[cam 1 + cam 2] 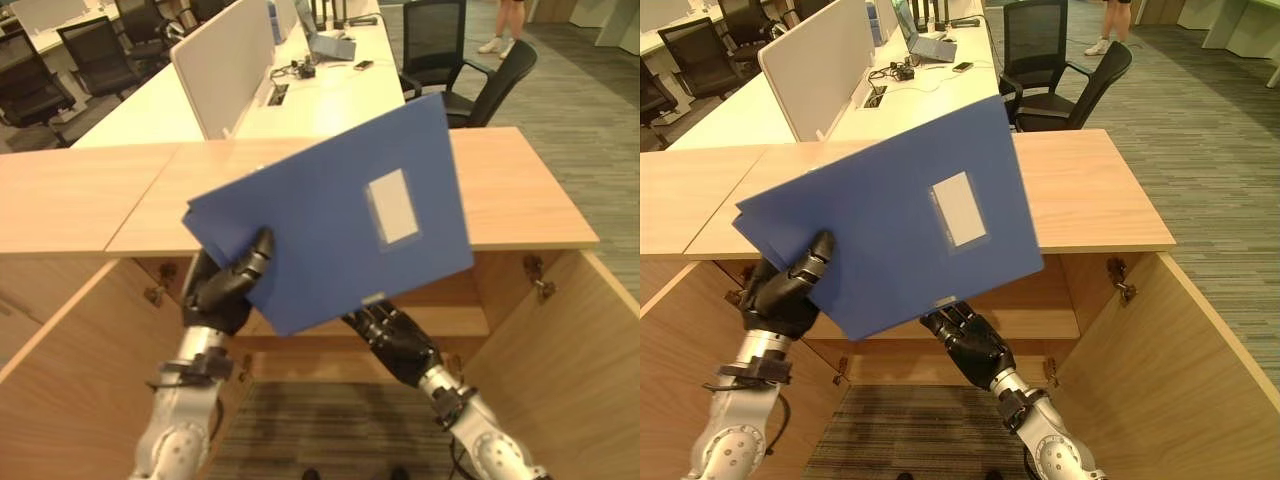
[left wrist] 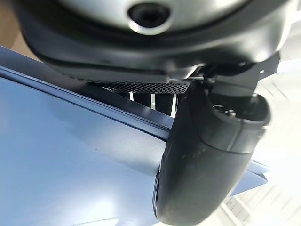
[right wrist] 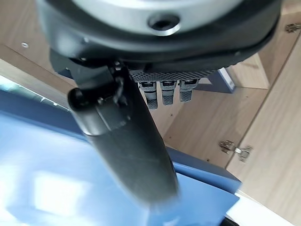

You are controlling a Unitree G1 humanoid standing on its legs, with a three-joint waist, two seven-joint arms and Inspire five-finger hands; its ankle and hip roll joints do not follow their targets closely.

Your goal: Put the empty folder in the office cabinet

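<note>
Left eye view, blue folder pinched by the left robot hand, blocking open wooden cabinet, office chair behind.

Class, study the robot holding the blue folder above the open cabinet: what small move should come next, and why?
Probably close the right hand on the blue folder's lower edge. Only the left hand pinches the folder, and it hangs tilted above the cabinet top, not yet inside.
</note>
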